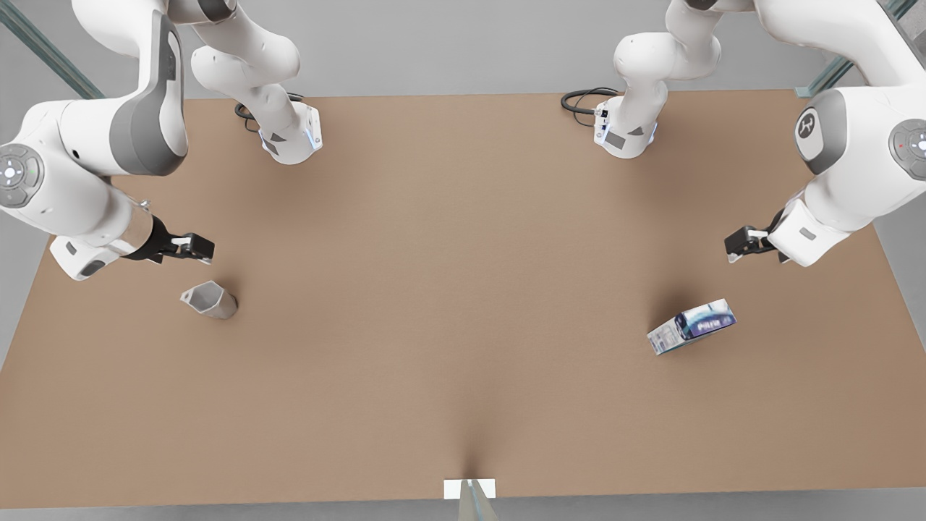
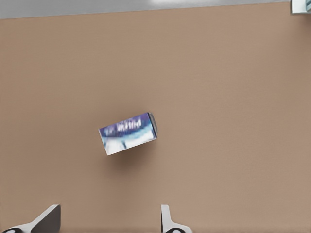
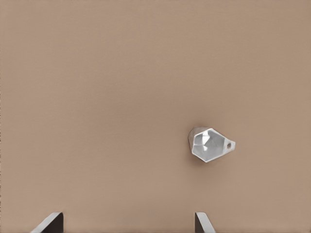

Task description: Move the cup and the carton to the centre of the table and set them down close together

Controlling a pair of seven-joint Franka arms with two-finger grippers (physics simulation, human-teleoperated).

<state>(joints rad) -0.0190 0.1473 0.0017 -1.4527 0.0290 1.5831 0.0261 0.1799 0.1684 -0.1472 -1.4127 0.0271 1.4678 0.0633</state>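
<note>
Front view shows us the big brown table, and most of it is bare in the middle, so we have lots of room there. Our left gripper hangs over the front view's right side, near that side edge of the table. Our right gripper hangs over the front view's left side, also near its side edge. The cup sits on the table just below the right gripper in that view, apart from it and not touched. The carton lies on the table on the front view's right, a bit turned, apart from the left gripper. The cup and the carton are well apart, with the wide bare middle of the table between them. From the left wrist view we see the carton lying flat and slanted on the brown top, with the two fingers spread wide and nothing between them. From the right wrist view we see the cup looking into its mouth, and the fingers there are spread wide too, holding nothing. A grey strip runs along the table's far edge in the left wrist view.
</note>
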